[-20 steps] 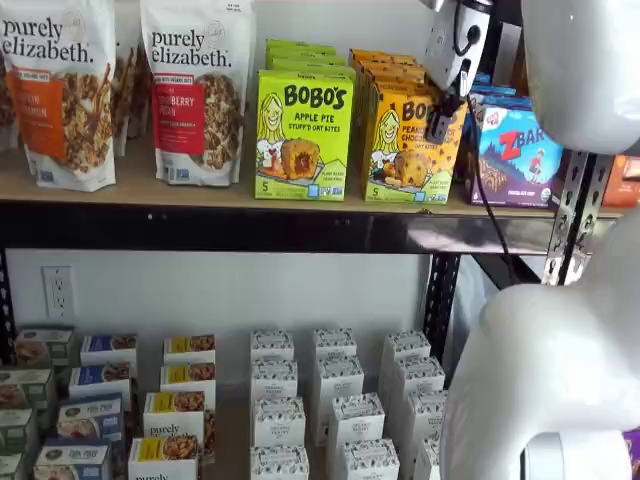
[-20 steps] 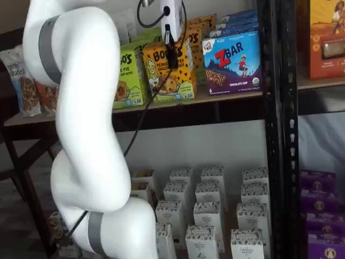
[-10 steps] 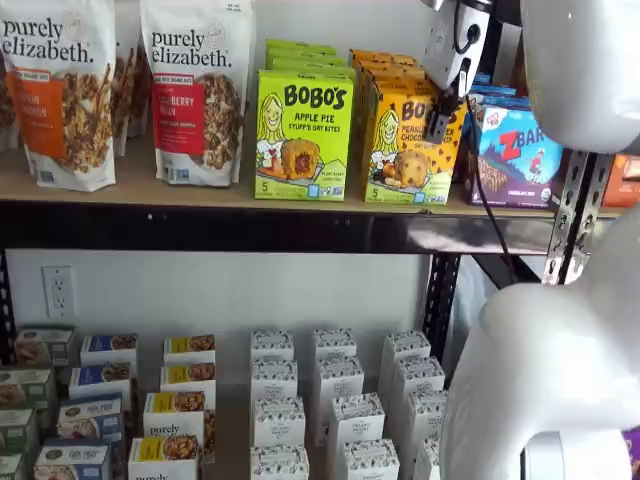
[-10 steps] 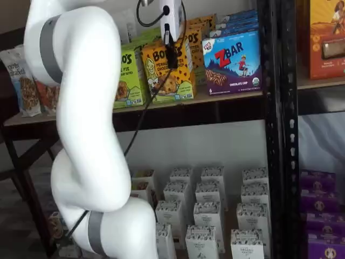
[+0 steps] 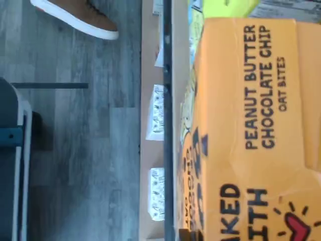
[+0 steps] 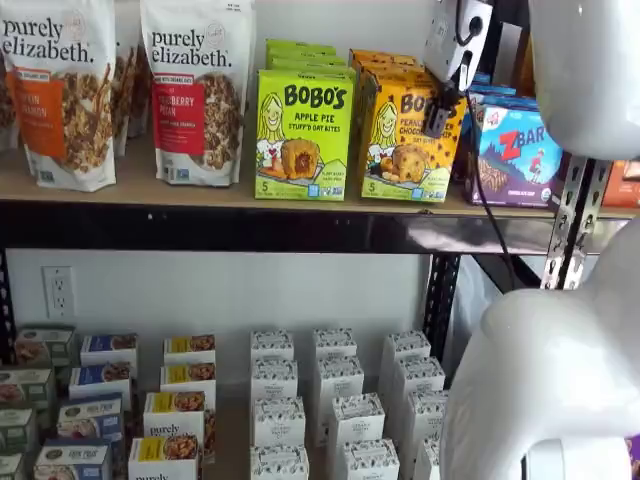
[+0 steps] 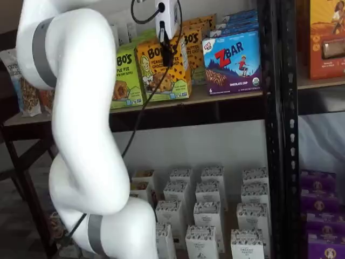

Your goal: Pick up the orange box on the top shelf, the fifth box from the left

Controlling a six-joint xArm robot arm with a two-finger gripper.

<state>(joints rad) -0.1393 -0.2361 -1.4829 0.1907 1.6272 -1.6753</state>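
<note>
- Jaws of the gripper (image 6: 437, 118) are closing on the orange box (image 6: 404, 140), clamped at its upper right edge, with one black finger showing against the carton's front in both shelf views.
- White gripper body is hanging above the carton's top, with a black cable (image 6: 490, 215) trailing down past the shelf rail.
- Orange box is sitting among the front row on the top shelf (image 6: 200, 190), between the lime-green Apple Pie carton (image 6: 303, 135) and the blue ZBar box (image 6: 515, 152).
- Carton is appearing slightly tilted and perhaps lifted at its base in a shelf view (image 7: 161, 67), though the angle is making that hard to judge.
- More orange cartons (image 6: 385, 62) are standing in a row behind the gripped one.
- Wrist view is showing the box's top panel (image 5: 251, 125) close up, printed "Peanut Butter Chocolate Chip Oat Bites", filling much of the picture.
- Same view is also taking in the grey wood-look floor (image 5: 90, 150), a brown shoe (image 5: 75, 17) and small white boxes (image 5: 156, 193) on the lower level.
- Two granola bags (image 6: 195, 90) are standing farther along the top shelf.
- White arm (image 7: 81, 135) is filling the foreground in front of the shelves.
</note>
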